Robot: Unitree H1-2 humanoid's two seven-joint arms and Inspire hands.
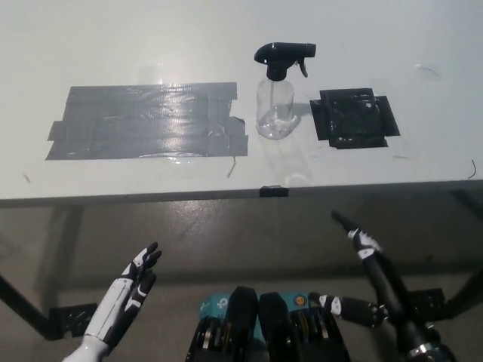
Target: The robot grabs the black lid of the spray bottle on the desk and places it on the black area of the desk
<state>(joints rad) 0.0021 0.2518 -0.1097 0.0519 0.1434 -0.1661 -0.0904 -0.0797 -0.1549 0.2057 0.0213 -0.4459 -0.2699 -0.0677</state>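
White desk (90, 45) before you carries one clear spray bottle (275, 109) with its black lid (283, 54) on, standing between one grey tape patch (147, 121) and one black area (355, 117); your left hand (132, 290) and right hand (362, 245), below the edge, are empty, fingers spread.

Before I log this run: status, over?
Both robot hands open, low, off desk. Lid still on bottle. Black patch bare.
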